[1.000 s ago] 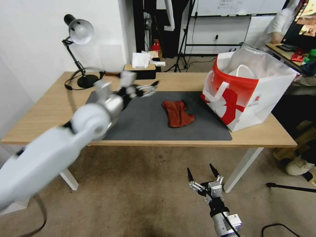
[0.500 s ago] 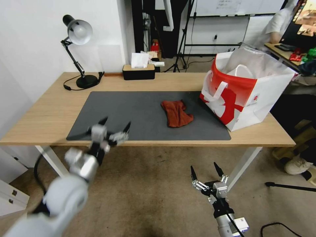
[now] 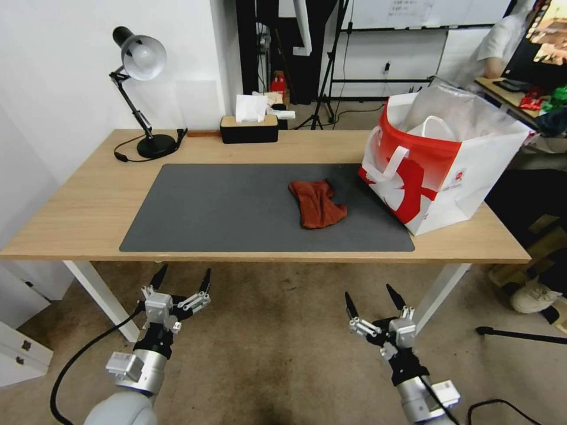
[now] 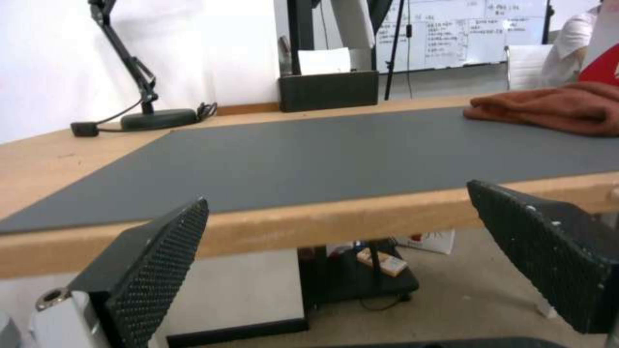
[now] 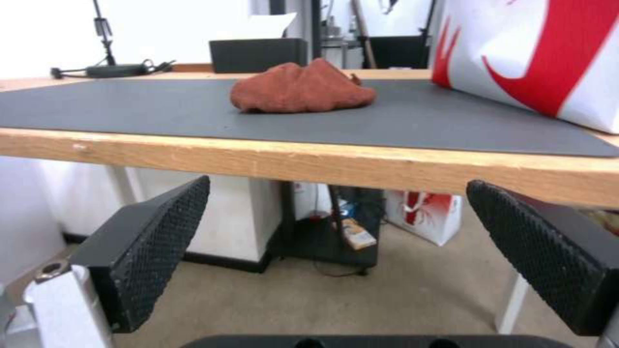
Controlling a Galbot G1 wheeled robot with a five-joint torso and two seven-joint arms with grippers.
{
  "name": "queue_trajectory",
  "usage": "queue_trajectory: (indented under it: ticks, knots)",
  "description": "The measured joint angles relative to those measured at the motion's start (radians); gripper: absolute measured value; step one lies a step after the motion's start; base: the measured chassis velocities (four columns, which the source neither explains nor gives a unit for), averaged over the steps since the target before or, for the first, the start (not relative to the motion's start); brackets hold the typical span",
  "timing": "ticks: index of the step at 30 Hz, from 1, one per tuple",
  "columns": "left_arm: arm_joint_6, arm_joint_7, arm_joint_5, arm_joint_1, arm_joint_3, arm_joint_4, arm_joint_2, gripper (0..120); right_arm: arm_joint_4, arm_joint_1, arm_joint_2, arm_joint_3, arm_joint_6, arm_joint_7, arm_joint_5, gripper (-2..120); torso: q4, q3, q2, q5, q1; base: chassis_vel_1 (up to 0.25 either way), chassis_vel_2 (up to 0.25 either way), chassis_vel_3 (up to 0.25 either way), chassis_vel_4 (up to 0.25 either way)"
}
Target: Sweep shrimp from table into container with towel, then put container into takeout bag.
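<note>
The left gripper (image 3: 182, 277) has dropped from over the mat to in front of the table (image 3: 82, 195) edge, jaws apart and empty like the right gripper (image 3: 373, 298). The towel (image 3: 316, 203) lies on the mat beside the takeout bag (image 3: 466, 177). Reaching forward too low, either arm could strike the table's edge.

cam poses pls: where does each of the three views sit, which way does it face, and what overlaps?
Head: high, facing forward and down at the table, towel and takeout bag; left gripper and right gripper are held open in front of the near edge.
Left wrist: in front of the table edge, looking across the mat; its own fingers frame the view.
Right wrist: same low angle, facing towel and bag; own fingers show.
Shared: towel, mat, desk lamp.
</note>
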Motion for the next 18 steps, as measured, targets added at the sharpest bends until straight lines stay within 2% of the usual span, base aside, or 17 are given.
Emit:
queue_trajectory:
  ticks: [6,18]
  knots:
    - [-0.04,0.006,0.009,-0.012,-0.007,0.029,-0.018,100,0.013,0.009,-0.004,-0.006,-0.019,-0.049,0.032,100,0.0,0.0,0.0,0.0001,0.0,0.0,0.0,0.0,0.0]
    - [-0.046,0.0,0.001,-0.029,-0.002,0.038,-0.02,100,0.015,0.018,-0.003,-0.02,-0.021,-0.059,0.04,100,0.0,0.0,0.0,0.0,0.0,0.0,0.0,0.0,0.0]
